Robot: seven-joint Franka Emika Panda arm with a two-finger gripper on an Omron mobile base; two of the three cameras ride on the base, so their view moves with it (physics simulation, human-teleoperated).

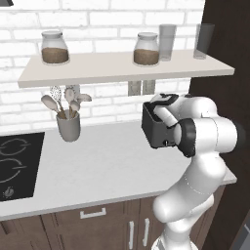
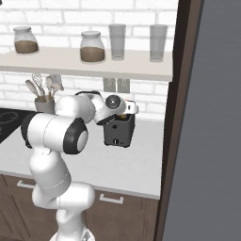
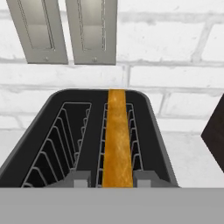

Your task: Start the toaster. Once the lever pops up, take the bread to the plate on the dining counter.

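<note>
The dark toaster (image 1: 155,131) (image 2: 118,131) stands on the pale worktop against the brick wall. In the hand view I look down into its two slots (image 3: 65,131). The bread (image 3: 117,140) stands on edge in the right slot, showing a golden-brown crust. My gripper (image 3: 113,179) reaches down over the toaster's top, with one fingertip on each side of the bread's near end, close against it. The lever is too small to make out. The plate and the dining counter are out of view.
A grey utensil holder (image 1: 68,126) stands left of the toaster, with a black cooktop (image 1: 17,166) further left. A shelf (image 1: 122,68) with jars and glasses hangs overhead. Wall outlets (image 3: 65,30) sit behind the toaster. A tall dark cabinet (image 2: 186,117) borders the right.
</note>
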